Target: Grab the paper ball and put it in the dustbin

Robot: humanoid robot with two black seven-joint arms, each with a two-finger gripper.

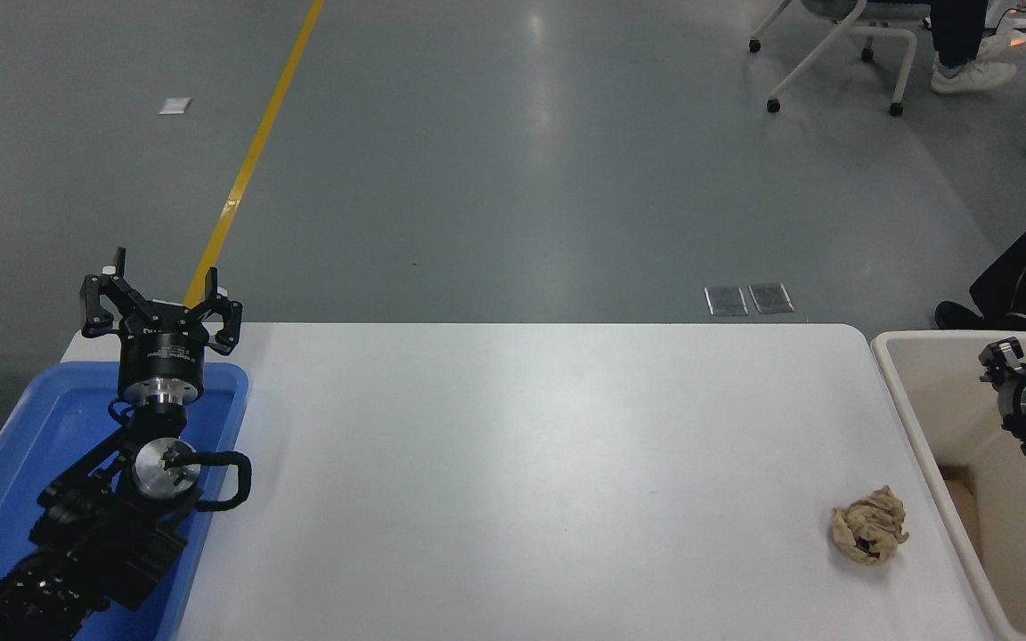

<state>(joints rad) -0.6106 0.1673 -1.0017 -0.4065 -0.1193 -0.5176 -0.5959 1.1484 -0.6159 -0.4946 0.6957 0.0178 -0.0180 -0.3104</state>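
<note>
The tan crumpled paper ball (869,525) lies on the white table (522,463) near its right end, close to the front. Just right of it stands the cream dustbin (912,409), cut off by the picture's edge. My right gripper (1025,401) comes in from the right edge and hangs over the dustbin's inside, up and to the right of the ball, apart from it. Only part of it shows. My left gripper (159,298) is parked over the blue tray at the lower left, open and holding nothing.
A shallow blue tray (14,445) sits at the table's left end under the left arm. Beyond the table are grey floor, a yellow line (255,151), a wheeled chair (842,44) and a person's legs at the far right.
</note>
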